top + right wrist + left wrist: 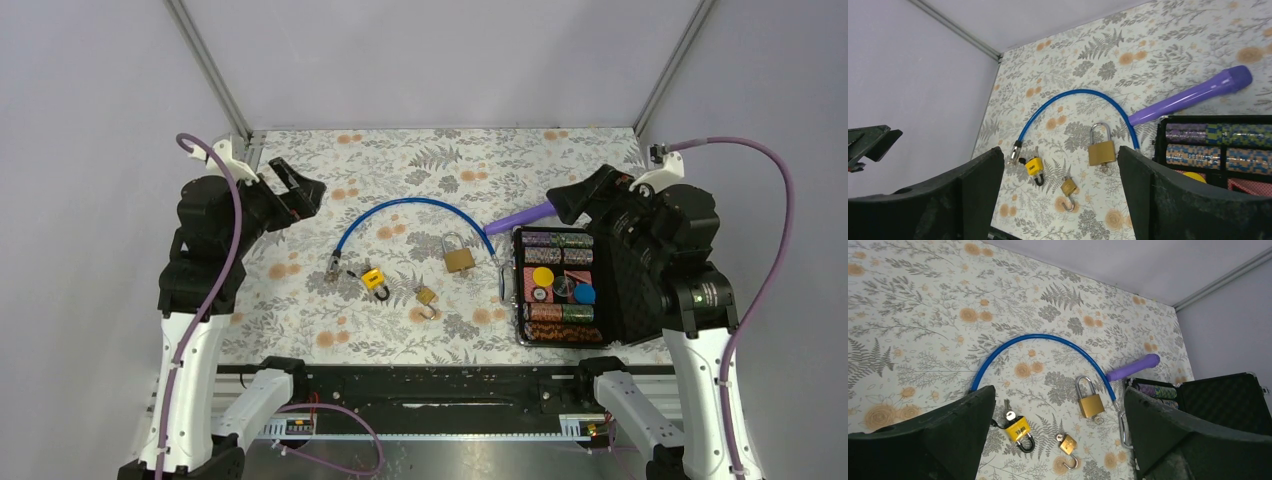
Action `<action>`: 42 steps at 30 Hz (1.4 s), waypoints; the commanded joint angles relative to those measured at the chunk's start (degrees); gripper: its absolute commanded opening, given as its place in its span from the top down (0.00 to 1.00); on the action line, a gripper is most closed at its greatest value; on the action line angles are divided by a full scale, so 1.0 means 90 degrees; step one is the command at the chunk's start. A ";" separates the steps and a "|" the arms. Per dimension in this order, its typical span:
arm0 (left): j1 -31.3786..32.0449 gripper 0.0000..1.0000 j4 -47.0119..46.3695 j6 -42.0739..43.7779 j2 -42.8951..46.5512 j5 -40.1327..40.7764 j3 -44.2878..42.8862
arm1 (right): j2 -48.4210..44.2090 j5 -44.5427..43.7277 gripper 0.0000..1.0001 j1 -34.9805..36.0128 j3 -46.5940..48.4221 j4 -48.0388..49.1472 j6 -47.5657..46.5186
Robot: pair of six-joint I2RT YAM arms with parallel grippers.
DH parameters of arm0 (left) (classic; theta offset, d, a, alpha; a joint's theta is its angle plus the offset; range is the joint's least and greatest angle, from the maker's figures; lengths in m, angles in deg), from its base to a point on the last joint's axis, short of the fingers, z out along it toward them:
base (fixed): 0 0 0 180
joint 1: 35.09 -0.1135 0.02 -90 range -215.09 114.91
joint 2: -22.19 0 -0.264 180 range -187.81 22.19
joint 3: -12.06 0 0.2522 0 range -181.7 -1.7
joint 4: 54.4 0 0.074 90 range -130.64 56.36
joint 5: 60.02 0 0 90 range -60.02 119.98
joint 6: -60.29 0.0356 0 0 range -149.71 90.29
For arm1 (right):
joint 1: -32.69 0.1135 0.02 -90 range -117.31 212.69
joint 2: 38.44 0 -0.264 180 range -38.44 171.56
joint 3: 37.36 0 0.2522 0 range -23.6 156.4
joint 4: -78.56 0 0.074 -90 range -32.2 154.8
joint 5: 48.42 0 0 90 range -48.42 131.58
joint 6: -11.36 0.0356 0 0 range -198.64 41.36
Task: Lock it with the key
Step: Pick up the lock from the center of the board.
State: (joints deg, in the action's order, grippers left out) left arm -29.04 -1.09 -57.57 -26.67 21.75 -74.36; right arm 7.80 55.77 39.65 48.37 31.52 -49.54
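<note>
Three padlocks lie mid-table. A yellow padlock (374, 279) with a black shackle has a key in it (1016, 430) (1035, 166). A small brass padlock (426, 298) lies with its shackle open (1068, 445) (1068, 188). A larger brass padlock (459, 257) is closed, a key ring at its base (1091, 403) (1102, 151). My left gripper (297, 190) is open and empty, raised over the table's far left. My right gripper (580, 199) is open and empty, raised above the case's far edge.
A blue cable lock (410, 207) arcs behind the padlocks. A purple cylinder (522, 217) lies by an open black case (553, 288) of poker chips at the right. Metal frame posts stand at the back corners.
</note>
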 commanded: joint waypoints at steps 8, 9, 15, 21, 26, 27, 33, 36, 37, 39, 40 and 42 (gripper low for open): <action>-0.0037 0.01 0.0296 -0.0955 0.0318 0.1179 -0.0191 | 0.0180 0.0648 0.09 -0.0013 -0.0158 0.0469 -0.0111; -0.0042 0.01 0.0014 -0.0990 0.0484 0.1133 0.0033 | 0.0182 0.0638 0.09 -0.0020 -0.0182 0.0462 -0.0126; -0.0046 0.01 -0.1357 -0.1303 0.1317 0.0836 0.1800 | 0.0158 0.0617 0.09 -0.0021 -0.0414 0.0465 -0.0084; -0.0049 0.01 -0.1200 -0.0446 0.0641 -0.0581 0.2018 | 0.0171 0.0773 0.09 -0.0022 -0.0588 0.0417 -0.0021; -0.0046 0.01 -0.2014 -0.0475 0.0510 -0.1683 0.2613 | 0.0274 0.1091 0.09 0.0005 -0.0999 0.0444 -0.0125; -0.0039 0.01 -0.2075 -0.0478 0.0500 -0.1748 0.2694 | 0.0286 0.1043 0.09 0.0040 -0.1137 0.0494 -0.0114; -0.0037 0.01 -0.1799 -0.0453 0.0375 -0.1341 0.2922 | 0.1130 -0.0391 0.12 0.1650 -0.1579 0.0938 -0.0302; -0.0034 0.01 -0.1644 -0.0441 0.0376 -0.0878 0.3072 | 0.2129 -0.0695 0.13 0.2402 -0.1376 0.1180 -0.0344; -0.0028 0.01 -0.1518 -0.0408 0.0396 -0.0560 0.3089 | 0.2459 -0.0848 0.14 0.2647 -0.1291 0.1301 -0.0363; -0.0027 0.01 -0.1226 -0.0383 0.0448 0.0047 0.3046 | 0.3123 -0.1284 0.15 0.3198 -0.0975 0.1429 -0.0437; -0.0027 0.01 -0.1170 -0.0378 0.0479 0.0252 0.2986 | 0.3485 -0.1426 0.16 0.3587 -0.0770 0.1423 -0.0474; -0.0027 0.01 -0.1063 -0.0390 0.0524 0.0556 0.2815 | 0.4154 -0.1722 0.18 0.4110 -0.0324 0.1391 -0.0526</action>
State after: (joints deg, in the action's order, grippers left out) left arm -29.20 -11.67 -62.14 -23.22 17.34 -46.71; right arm 37.81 47.90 68.39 37.81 40.51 -52.07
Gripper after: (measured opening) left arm 0.989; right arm 0.837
